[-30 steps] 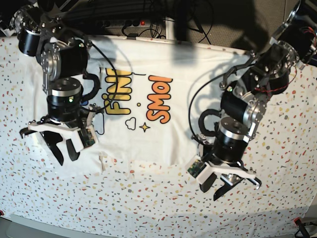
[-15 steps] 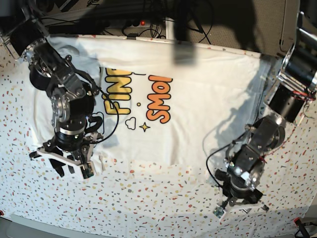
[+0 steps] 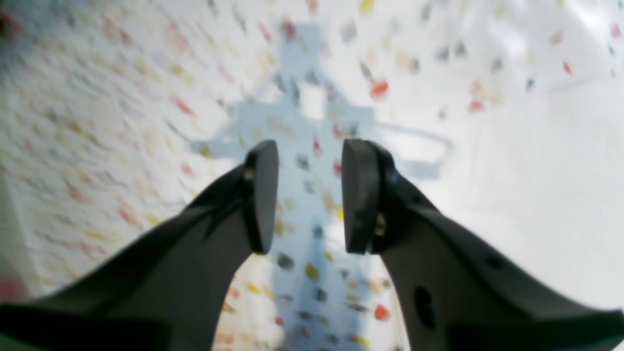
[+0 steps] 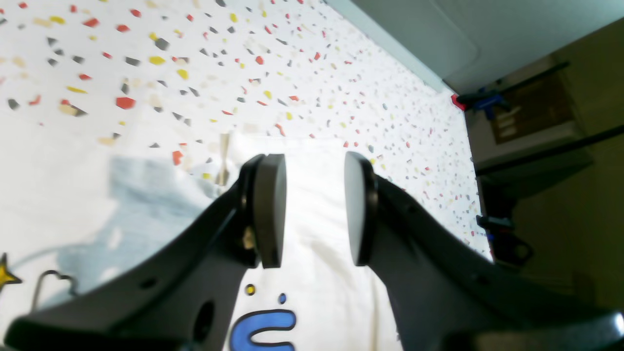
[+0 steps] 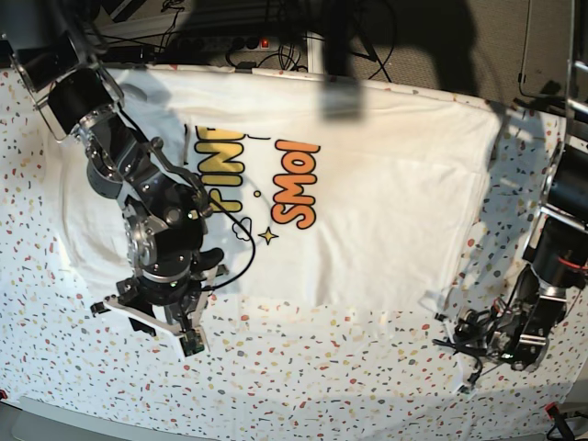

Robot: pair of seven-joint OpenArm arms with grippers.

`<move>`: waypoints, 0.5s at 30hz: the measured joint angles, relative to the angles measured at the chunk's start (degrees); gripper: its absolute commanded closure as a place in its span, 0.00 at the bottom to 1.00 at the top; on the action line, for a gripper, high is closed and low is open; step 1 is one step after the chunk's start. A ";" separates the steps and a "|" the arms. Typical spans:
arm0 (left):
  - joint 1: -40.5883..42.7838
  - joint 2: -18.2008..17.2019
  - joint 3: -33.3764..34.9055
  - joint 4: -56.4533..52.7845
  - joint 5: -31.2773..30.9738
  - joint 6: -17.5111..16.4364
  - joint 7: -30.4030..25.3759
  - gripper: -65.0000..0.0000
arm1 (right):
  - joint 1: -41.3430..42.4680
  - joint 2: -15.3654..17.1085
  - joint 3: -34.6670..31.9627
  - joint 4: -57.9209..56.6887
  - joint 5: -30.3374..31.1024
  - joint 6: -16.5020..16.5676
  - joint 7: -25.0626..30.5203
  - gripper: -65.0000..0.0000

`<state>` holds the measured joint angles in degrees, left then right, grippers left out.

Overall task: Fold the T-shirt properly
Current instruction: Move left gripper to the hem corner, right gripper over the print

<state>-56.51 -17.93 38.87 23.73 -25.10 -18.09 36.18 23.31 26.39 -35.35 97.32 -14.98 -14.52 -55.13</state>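
Note:
The white T-shirt [image 5: 367, 202] lies spread flat on the table with its orange and yellow print facing up. My right gripper [image 5: 152, 323] hovers over the shirt's lower hem at the left of the base view. In the right wrist view this gripper [image 4: 314, 209] is open, nothing between its pads, with white cloth and a blue printed letter [image 4: 263, 329] below it. My left gripper [image 5: 469, 358] is low over the speckled covering, just off the shirt's lower right corner. The left wrist view shows it [image 3: 309, 195] open and empty, the shirt's white cloth [image 3: 551, 195] to its right.
The white speckled table covering [image 5: 303, 377] surrounds the shirt. Cables and dark equipment [image 5: 276, 28] line the back edge. A red clamp [image 5: 551, 409] sits at the front right corner, and another red clamp [image 4: 457, 101] shows at the table's edge in the right wrist view.
Both arms have swung toward the front of the table. The right gripper dropped to the shirt's lower left hem. The left gripper left the shirt for the lower right covering.

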 measured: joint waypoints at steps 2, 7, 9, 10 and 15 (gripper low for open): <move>0.31 0.00 -3.78 -4.96 -3.85 -2.45 -0.15 0.67 | -0.17 -1.57 0.02 0.00 0.00 0.00 -0.37 0.69; 0.92 0.02 -19.96 -10.16 -15.78 -11.06 4.90 0.67 | -0.28 -6.01 0.09 0.00 0.13 0.00 -1.16 0.69; 0.44 0.42 -25.92 -10.08 -16.48 -12.13 4.63 0.67 | -0.31 -7.87 0.09 0.00 -0.02 0.02 -1.38 0.69; 0.13 0.52 -28.20 -10.08 -15.15 -12.15 3.39 0.67 | -0.46 -8.72 0.09 0.00 -0.17 0.20 -1.38 0.69; 1.90 0.04 -31.89 -9.86 -1.62 -12.04 -3.45 0.67 | -3.61 -12.26 0.70 0.00 -4.50 0.20 -2.43 0.69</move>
<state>-54.61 -17.89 6.98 13.87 -26.72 -30.13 32.73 19.70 14.13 -34.65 97.32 -19.49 -14.33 -57.56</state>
